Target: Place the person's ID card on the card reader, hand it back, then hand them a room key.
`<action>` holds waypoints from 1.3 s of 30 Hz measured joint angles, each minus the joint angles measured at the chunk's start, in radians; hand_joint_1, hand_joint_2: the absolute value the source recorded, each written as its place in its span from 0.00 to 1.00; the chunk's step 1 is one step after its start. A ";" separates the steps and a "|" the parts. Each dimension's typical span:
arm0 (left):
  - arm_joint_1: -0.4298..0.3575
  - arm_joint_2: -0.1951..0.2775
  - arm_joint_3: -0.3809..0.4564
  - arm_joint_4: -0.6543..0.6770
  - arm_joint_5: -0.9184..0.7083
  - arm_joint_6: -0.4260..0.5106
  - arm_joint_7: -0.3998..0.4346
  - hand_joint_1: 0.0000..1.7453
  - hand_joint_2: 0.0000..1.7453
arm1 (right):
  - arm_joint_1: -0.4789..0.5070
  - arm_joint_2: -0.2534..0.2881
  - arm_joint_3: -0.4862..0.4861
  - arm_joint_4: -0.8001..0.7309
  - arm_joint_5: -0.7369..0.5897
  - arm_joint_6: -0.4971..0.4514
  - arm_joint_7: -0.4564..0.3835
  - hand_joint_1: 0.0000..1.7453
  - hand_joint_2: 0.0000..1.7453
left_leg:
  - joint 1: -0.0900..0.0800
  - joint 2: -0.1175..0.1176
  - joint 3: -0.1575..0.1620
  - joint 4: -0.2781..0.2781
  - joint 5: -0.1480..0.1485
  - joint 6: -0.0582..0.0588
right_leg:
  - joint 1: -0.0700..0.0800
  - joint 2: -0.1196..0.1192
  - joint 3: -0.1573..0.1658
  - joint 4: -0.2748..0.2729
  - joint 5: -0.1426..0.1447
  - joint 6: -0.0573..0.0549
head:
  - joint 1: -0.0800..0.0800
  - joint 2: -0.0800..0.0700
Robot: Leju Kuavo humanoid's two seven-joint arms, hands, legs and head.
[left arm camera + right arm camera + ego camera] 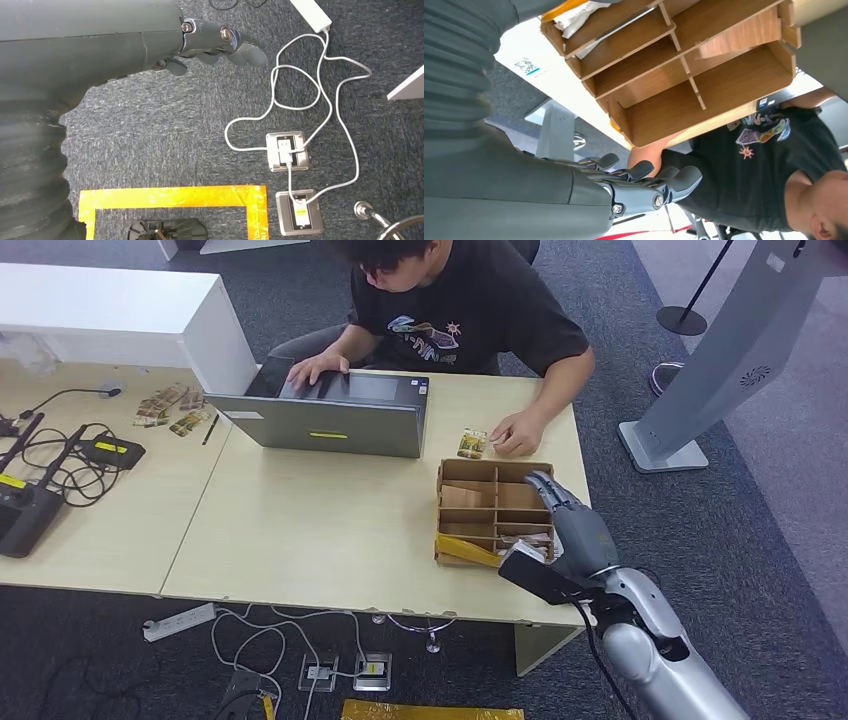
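Your right robot hand (567, 525) hangs over the right edge of the tray (441, 508), fingers apart and stretched toward the person, holding nothing. Your left robot hand (220, 47) hangs down over the carpet, its fingers loosely bent with nothing in them; from that view you cannot tell for certain whether they are fully together. The card (472, 443) lies on the table (300, 530) just beyond the tray's far edge, beside the laptop (330, 422), with the person's hand (517, 433) touching or just next to it. No card reader can be made out for sure, so you cannot yet tell where the card should go. The main risk, judged from here, is reaching for the card while the person's fingers rest at it: you could press on their hand or shove the card under the laptop. A flat card on a bare table is also hard to lift, and sliding fingers may push it away. Moving forward low could catch the tray's wall and drag the tray, spilling the items in its near compartments.
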 joint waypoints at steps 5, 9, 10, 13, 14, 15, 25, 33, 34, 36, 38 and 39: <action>0.000 -0.002 0.000 0.000 -0.008 -0.001 -0.001 0.00 1.00 | 0.019 0.001 0.009 -0.004 0.058 -0.062 0.015 0.00 1.00 | 0.000 0.000 0.000 0.000 0.000 0.000 | 0.000 0.000 0.000 0.000 0.000 0.000 | 0.000 0.000; 0.000 -0.002 0.000 0.002 -0.011 -0.002 -0.008 0.00 1.00 | 0.022 -0.001 0.010 -0.003 0.114 -0.112 0.003 0.00 1.00 | 0.000 0.000 0.000 0.000 0.000 0.000 | 0.000 0.000 0.000 0.000 0.000 0.000 | 0.000 0.000; 0.000 -0.002 0.000 0.002 -0.012 -0.002 -0.011 0.00 1.00 | 0.022 -0.001 0.010 -0.002 0.122 -0.120 -0.005 0.00 1.00 | 0.000 0.000 0.000 0.000 0.000 0.000 | 0.000 0.000 0.000 0.000 0.000 0.000 | 0.000 0.000; 0.000 -0.003 0.000 0.002 -0.013 -0.004 -0.016 0.00 1.00 | 0.022 -0.001 0.011 0.005 0.131 -0.132 -0.022 0.00 1.00 | 0.000 0.000 0.000 0.000 0.000 0.000 | 0.000 0.000 0.000 0.000 0.000 0.000 | 0.000 0.000; 0.000 -0.003 0.000 0.002 -0.013 -0.005 -0.016 0.00 1.00 | 0.022 0.000 0.012 0.008 0.132 -0.134 -0.026 0.00 1.00 | 0.000 0.000 0.000 0.000 0.000 0.000 | 0.000 0.000 0.000 0.000 0.000 0.000 | 0.000 0.000; 0.000 -0.003 0.000 0.002 -0.013 -0.006 -0.016 0.00 1.00 | 0.022 0.000 0.014 0.011 0.133 -0.136 -0.028 0.00 1.00 | 0.000 0.000 0.000 0.000 0.000 0.000 | 0.000 0.000 0.000 0.000 0.000 0.000 | 0.000 0.000; -0.001 -0.003 0.000 0.002 -0.013 -0.012 -0.016 0.00 1.00 | 0.020 0.007 0.033 0.044 0.143 -0.159 -0.048 0.00 1.00 | 0.000 0.000 0.000 0.000 0.000 0.000 | 0.000 0.000 0.000 0.000 0.000 0.000 | 0.000 0.000; 0.000 -0.003 0.000 0.002 -0.011 -0.018 -0.018 0.00 1.00 | 0.000 0.017 0.045 0.096 0.146 -0.205 -0.080 0.00 1.00 | 0.000 0.000 0.000 0.000 0.000 0.000 | 0.000 0.000 0.000 0.000 0.000 0.000 | 0.000 0.000; 0.000 -0.003 0.000 0.002 -0.011 -0.018 -0.018 0.00 1.00 | -0.005 0.020 0.047 0.110 0.144 -0.217 -0.087 0.00 1.00 | 0.000 0.000 0.000 0.000 0.000 0.000 | 0.000 0.000 0.000 0.000 0.000 0.000 | 0.000 0.000; 0.000 -0.003 0.000 0.002 -0.011 -0.019 -0.018 0.00 1.00 | -0.013 0.024 0.050 0.133 0.140 -0.232 -0.098 0.00 1.00 | 0.000 0.000 0.000 0.000 0.000 0.000 | 0.000 -0.001 0.000 0.000 0.000 0.000 | 0.000 0.000; 0.001 -0.003 0.000 0.002 -0.010 -0.019 -0.018 0.00 1.00 | -0.018 0.029 0.052 0.154 0.138 -0.238 -0.102 0.00 1.00 | 0.000 0.000 0.000 0.000 0.000 0.000 | 0.000 -0.001 0.000 0.000 0.000 0.000 | 0.000 0.000; 0.001 -0.003 0.000 0.002 -0.010 -0.019 -0.018 0.00 1.00 | -0.020 0.031 0.053 0.164 0.137 -0.240 -0.103 0.00 1.00 | 0.000 0.000 0.000 0.000 0.000 0.000 | 0.000 0.000 0.000 0.000 0.000 0.000 | 0.000 0.000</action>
